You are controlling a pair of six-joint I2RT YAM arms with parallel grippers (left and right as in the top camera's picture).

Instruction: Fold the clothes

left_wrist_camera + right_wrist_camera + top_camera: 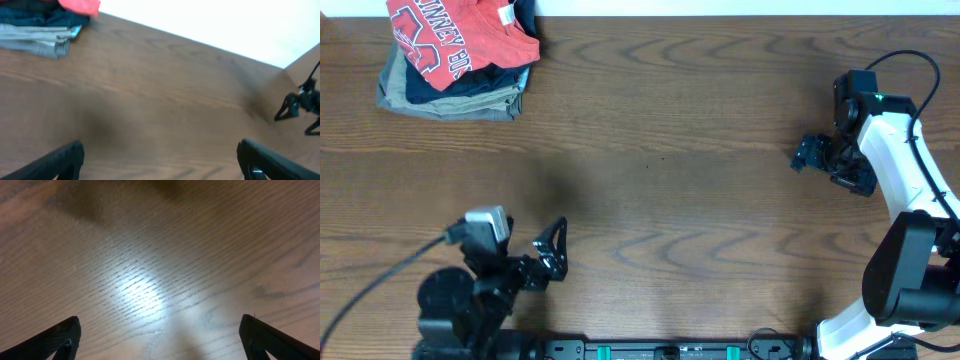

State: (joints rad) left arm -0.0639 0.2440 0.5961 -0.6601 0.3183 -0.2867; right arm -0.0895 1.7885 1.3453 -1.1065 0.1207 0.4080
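Note:
The clothes, a coral-red T-shirt (455, 40) with white lettering, lie folded on top of a stack at the table's far left corner; an edge of the T-shirt (80, 5) shows at the top left of the left wrist view. My left gripper (550, 255) stands open near the front left edge, far from the stack, and its fingers (65, 157) have only bare wood between them. My right gripper (825, 160) hangs open over the right side of the table, and nothing lies between its fingers (62, 335).
Under the red shirt lie folded navy garments (470, 85) and a khaki-grey one (440, 103), which also show as navy (45, 17) and grey (35, 42) layers. The wooden table (670, 150) ends at a white edge at the back. The right arm's white links (905, 170) rise at the right.

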